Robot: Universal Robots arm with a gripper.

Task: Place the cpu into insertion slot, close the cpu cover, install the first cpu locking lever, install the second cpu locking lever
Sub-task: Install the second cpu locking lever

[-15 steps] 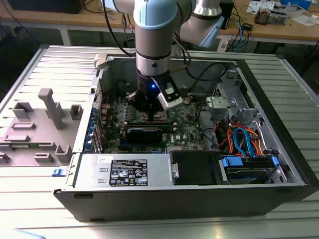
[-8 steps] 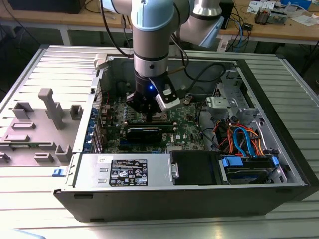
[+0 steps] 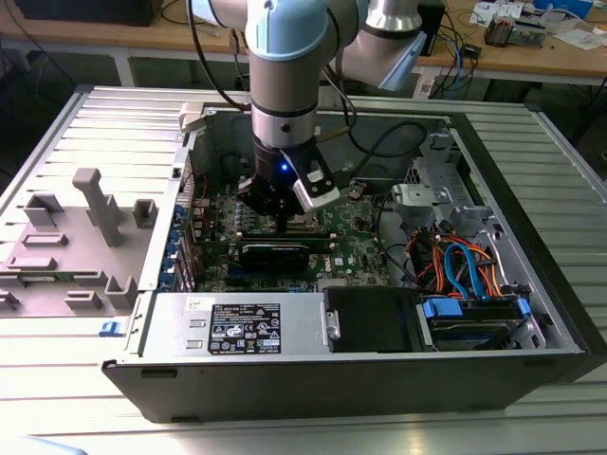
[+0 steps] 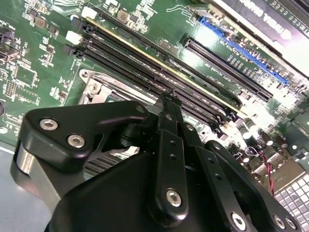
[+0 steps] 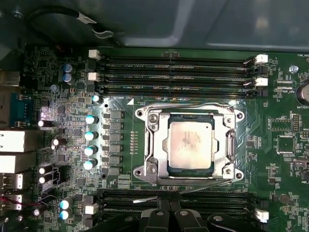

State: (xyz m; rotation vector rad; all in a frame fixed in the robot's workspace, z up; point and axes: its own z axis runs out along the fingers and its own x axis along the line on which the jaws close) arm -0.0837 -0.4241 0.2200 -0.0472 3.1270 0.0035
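Silver cpu (image 5: 190,144) sits seated in the insertion slot (image 5: 153,145), its dull metal top showing through the square window of the cpu cover (image 5: 228,146), which lies flat down over the slot in the first wrist view. Long black memory slots (image 5: 176,75) run along two opposite sides of the insertion slot on the green motherboard (image 5: 77,121). Close beside the insertion slot, at the nearer bank of memory slots, the tool (image 5: 169,209) hovers low with its black fingers (image 5: 186,220) drawn together and nothing between them. Seen from the exterior view, the tool (image 3: 282,220) reaches down into the open computer case (image 3: 360,379) resting on the ribbed surface (image 3: 85,351), just beside the insertion slot.
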